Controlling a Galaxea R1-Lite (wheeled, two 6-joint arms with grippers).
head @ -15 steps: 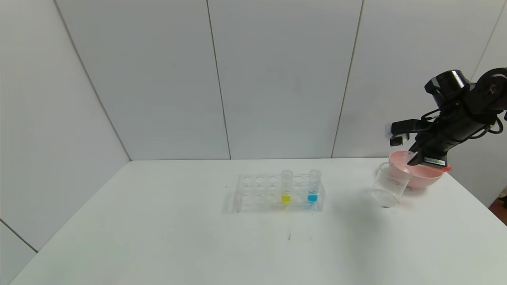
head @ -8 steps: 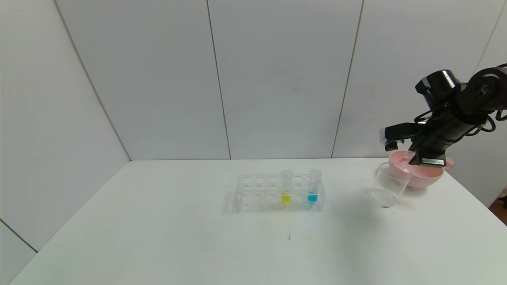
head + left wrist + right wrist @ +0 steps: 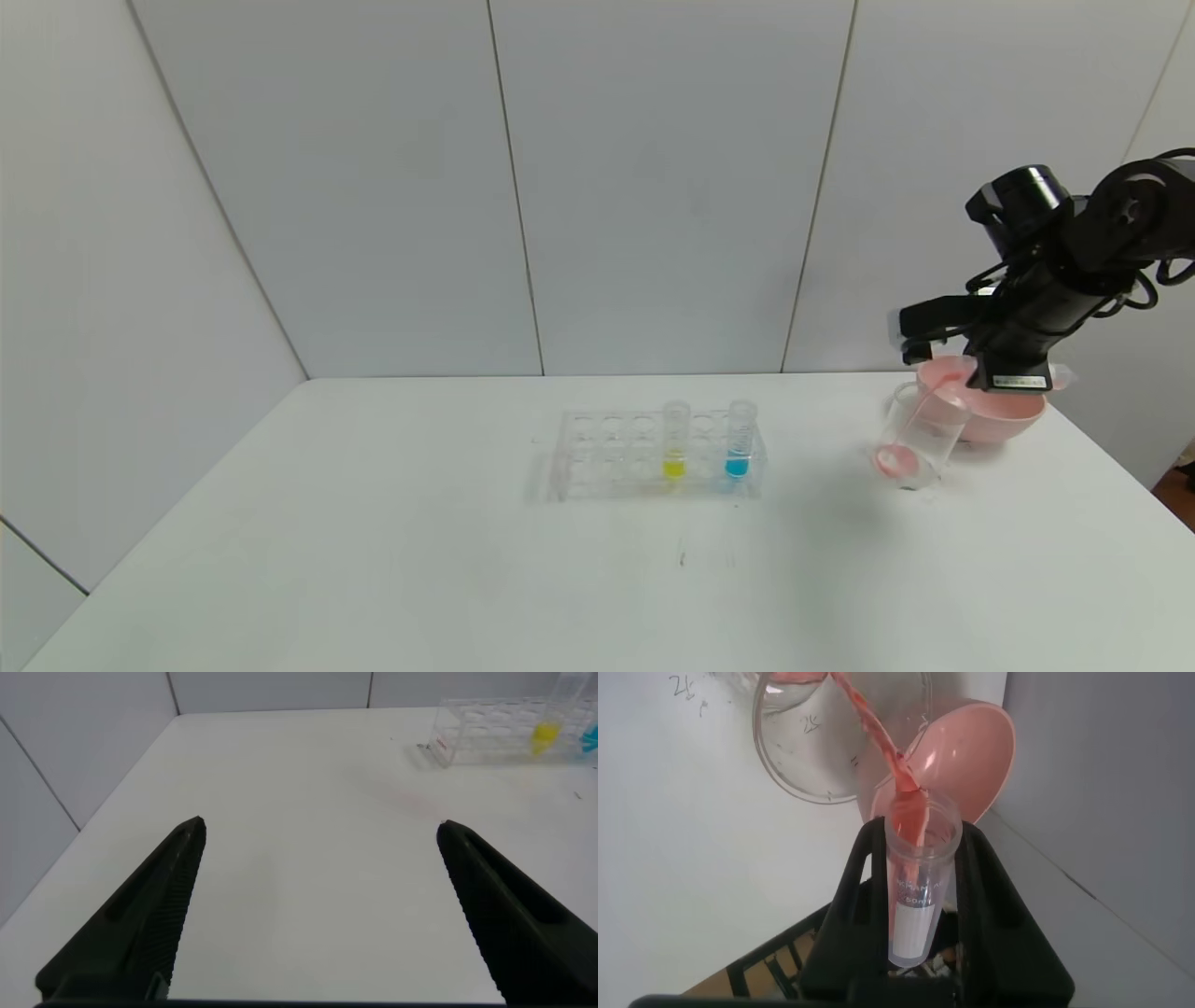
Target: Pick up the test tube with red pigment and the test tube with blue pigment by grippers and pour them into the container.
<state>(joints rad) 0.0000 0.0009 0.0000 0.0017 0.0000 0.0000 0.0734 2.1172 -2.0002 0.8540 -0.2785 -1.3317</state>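
Note:
My right gripper (image 3: 971, 366) is shut on the test tube with red pigment (image 3: 918, 877) and holds it tipped over the container (image 3: 920, 434), a clear beaker at the table's right. A red stream (image 3: 873, 733) runs from the tube's mouth into the beaker (image 3: 831, 742), and red liquid (image 3: 896, 460) lies at its bottom. The test tube with blue pigment (image 3: 739, 439) stands upright in the clear rack (image 3: 653, 455) at the table's middle, at its right end. My left gripper (image 3: 318, 831) is open and empty, low over the table's left part, out of the head view.
A tube with yellow liquid (image 3: 675, 439) stands in the rack left of the blue one. A pink bowl (image 3: 1004, 415) sits just behind the beaker, under my right arm. White walls close the back and left side.
My right gripper has tipped the tube further. Red liquid now runs into the beaker, which was empty before.

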